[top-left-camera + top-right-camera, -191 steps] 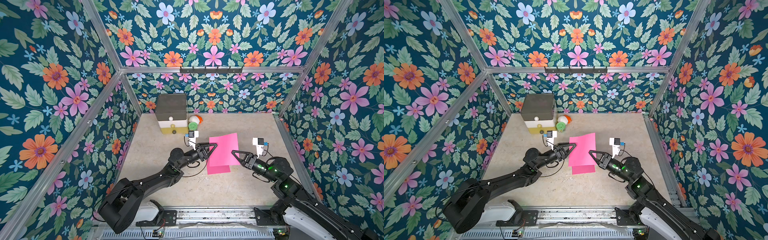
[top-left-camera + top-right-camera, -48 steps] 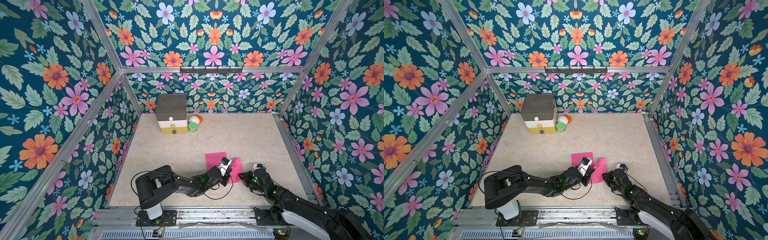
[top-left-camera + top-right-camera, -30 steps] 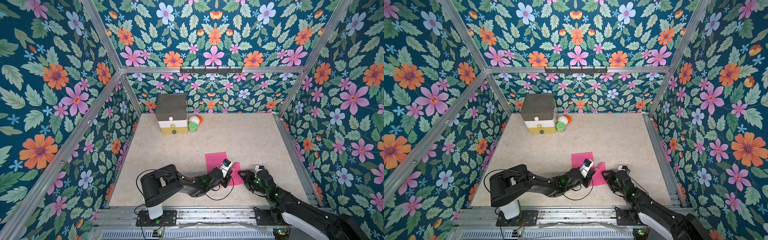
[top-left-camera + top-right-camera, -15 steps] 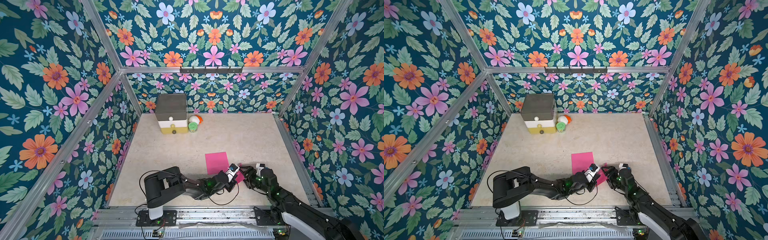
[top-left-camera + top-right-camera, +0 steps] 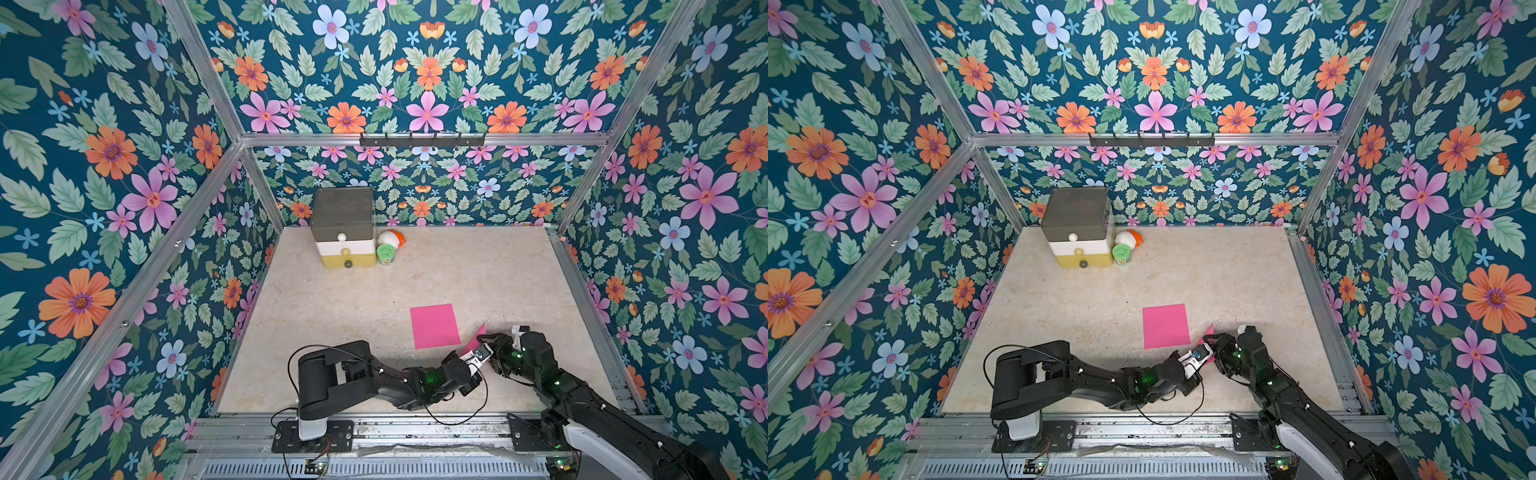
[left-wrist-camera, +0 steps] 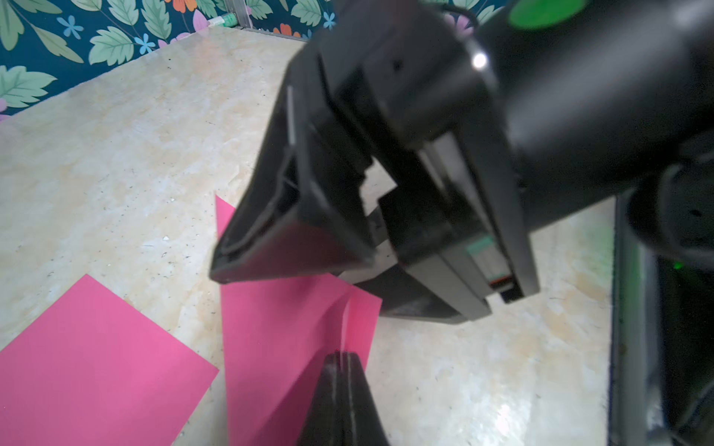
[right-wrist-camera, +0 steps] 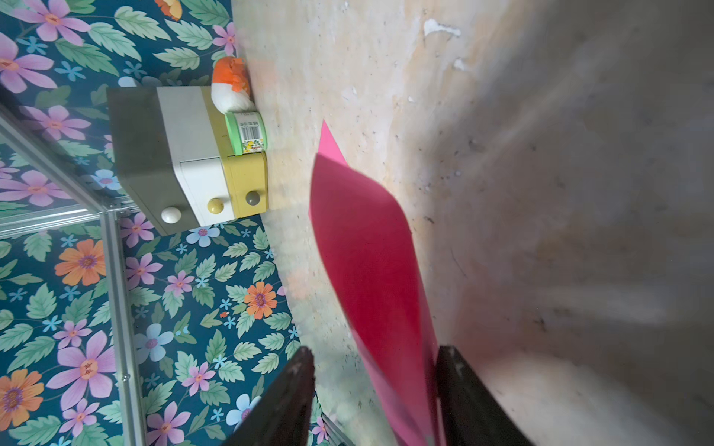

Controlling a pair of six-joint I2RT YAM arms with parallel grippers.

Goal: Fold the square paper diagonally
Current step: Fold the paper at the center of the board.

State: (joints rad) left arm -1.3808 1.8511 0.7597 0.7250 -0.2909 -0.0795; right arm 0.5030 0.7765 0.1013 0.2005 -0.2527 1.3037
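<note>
- Left gripper (image 6: 340,359): fingers (image 6: 328,394) pressed fully together, pinching a raised ridge of the held pink paper (image 6: 278,328). No gap shows between them in the left wrist view.
- Right gripper (image 7: 374,349): fingers (image 7: 286,394) stand apart. The held pink paper (image 7: 367,251) runs up between them, close against one finger, with a clear gap to the other. It is not clamped.
- The right gripper faces the left one closely, and the two meet over the same sheet.
- Held pink paper (image 5: 477,337): at the front right of the bench (image 5: 457,270), bent and partly lifted off the surface. One pointed corner sticks out past the arms in both top views.
- Flat pink sheet (image 5: 434,326): lies flat and unfolded on the bench, just beside the held paper on the side towards the middle of the bench. I cannot tell whether their edges touch.
- Back left corner: drawer box (image 5: 343,226) with three knobs stands against the wall. A green tub (image 5: 385,253) is just beside it, and a white and orange object (image 5: 390,239) lies behind the tub. All are well apart from the papers.
</note>
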